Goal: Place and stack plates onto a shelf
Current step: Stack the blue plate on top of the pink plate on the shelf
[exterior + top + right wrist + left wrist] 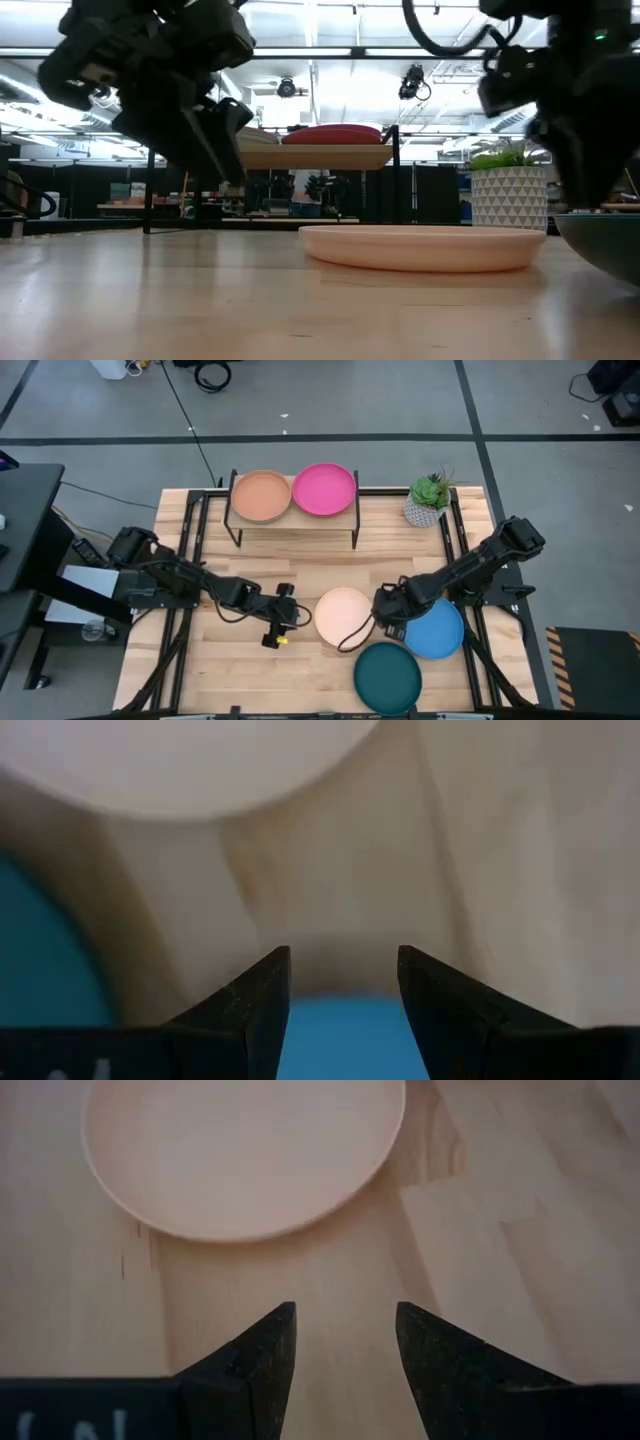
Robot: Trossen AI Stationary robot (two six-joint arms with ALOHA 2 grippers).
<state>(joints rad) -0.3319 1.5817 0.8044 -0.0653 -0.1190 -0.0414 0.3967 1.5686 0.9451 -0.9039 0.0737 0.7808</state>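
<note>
The shelf [292, 520] stands at the table's far side and carries an orange plate [262, 496] and a magenta plate [324, 489] side by side. A peach plate [345, 616] lies flat on the table, with a blue plate [437, 630] to its right and a dark teal plate [388, 676] nearer the front edge. My left gripper [345, 1312] is open, just left of the peach plate [240, 1150]. My right gripper [343, 955] is open on the peach plate's right side, above the blue plate's rim [340, 1030]. The other plates are in view.
A small potted plant [430, 500] in a white pot stands right of the shelf. A black cable loops in the air from my right arm, over the peach plate's near side [352, 640]. The near left part of the table [215, 670] is bare wood. The low view shows the peach plate [422, 245] between both arms.
</note>
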